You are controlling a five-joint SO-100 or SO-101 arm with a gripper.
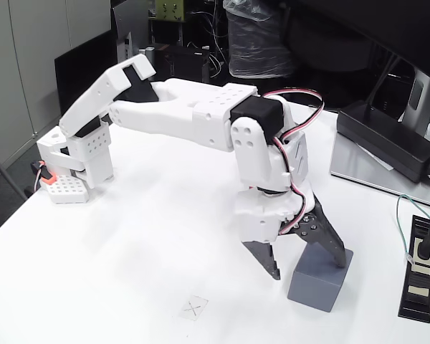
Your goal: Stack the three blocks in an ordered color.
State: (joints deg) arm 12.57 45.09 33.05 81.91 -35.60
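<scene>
Nearest me on the white table [129,272], the grey block [320,278] looks light, rigid and matte, sitting under one of the gripper [309,266] fingers spread wide, best pinched across flat opposite sides.

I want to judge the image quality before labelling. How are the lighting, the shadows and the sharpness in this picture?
Fixed view: even, bright light washes out the white table, so the shadows are faint; a soft one lies beside the grey block under the gripper. The foreground is fairly sharp, the dark background is dim and less detailed, and the black power adapter shows only a slight sheen.
</scene>
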